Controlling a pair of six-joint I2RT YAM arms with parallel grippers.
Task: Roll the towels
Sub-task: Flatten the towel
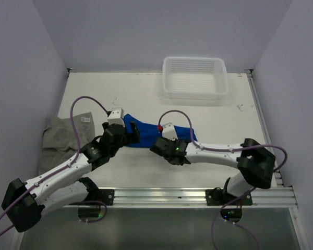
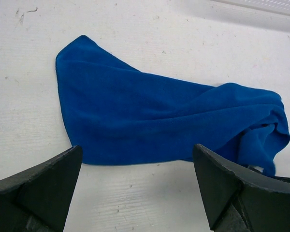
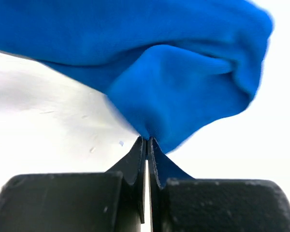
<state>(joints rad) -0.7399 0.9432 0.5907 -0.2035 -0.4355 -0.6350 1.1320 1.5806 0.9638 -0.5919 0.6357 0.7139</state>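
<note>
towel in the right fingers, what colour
Royal blue towel, plain with no pattern; shown best in the left wrist view.

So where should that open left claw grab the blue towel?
Probably the near left corner of the blue towel, coming in from the near side. That end lies flat and loose, with its straight edge facing the open left gripper. The bunched right end is pinched in the right gripper.

Ahead of my left pincer (image 2: 137, 153) I see the blue towel (image 2: 159, 125): soft, fleecy, matt cloth. The pincer's fingers (image 2: 43, 188) look like matt black plastic. The white worktop (image 2: 135, 29) beneath is matt and lightly scuffed. Off to its left the grey towel (image 1: 60, 138) is dull cloth; far ahead, the basket (image 1: 194, 92) is perforated white plastic.
</note>
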